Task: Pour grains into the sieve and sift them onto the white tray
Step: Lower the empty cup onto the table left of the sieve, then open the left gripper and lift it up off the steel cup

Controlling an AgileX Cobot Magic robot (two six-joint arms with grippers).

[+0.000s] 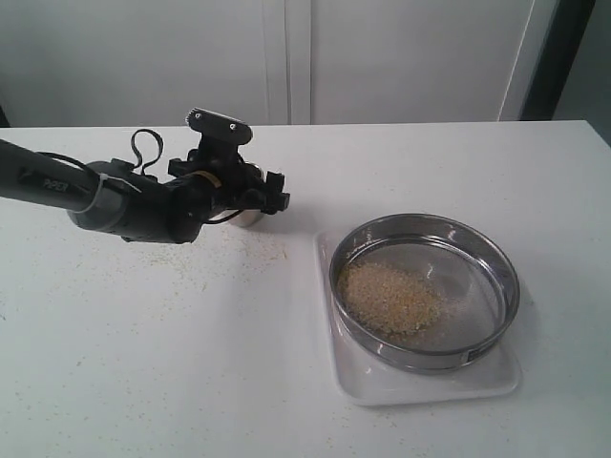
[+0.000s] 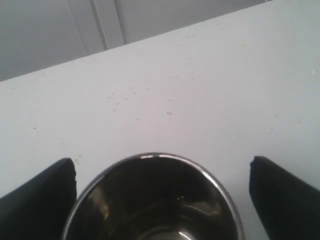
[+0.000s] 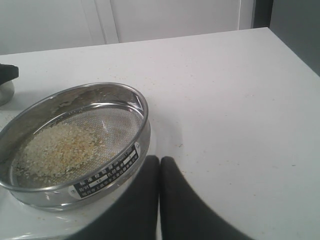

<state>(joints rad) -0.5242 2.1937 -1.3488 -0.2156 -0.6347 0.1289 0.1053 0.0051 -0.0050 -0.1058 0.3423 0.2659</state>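
white tray [image 1: 382, 389] carries the sieve [image 1: 507, 286], grains [image 1: 389, 298] heaped inside. left of the sieve, left jaws gape around a steel cup [image 2: 155, 200]; right jaws meet beside the sieve.

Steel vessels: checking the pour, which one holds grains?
The wide shallow steel sieve with mesh bottom, on the white tray, holds the beige grains; the small rounded steel cup at the left pincer looks empty.
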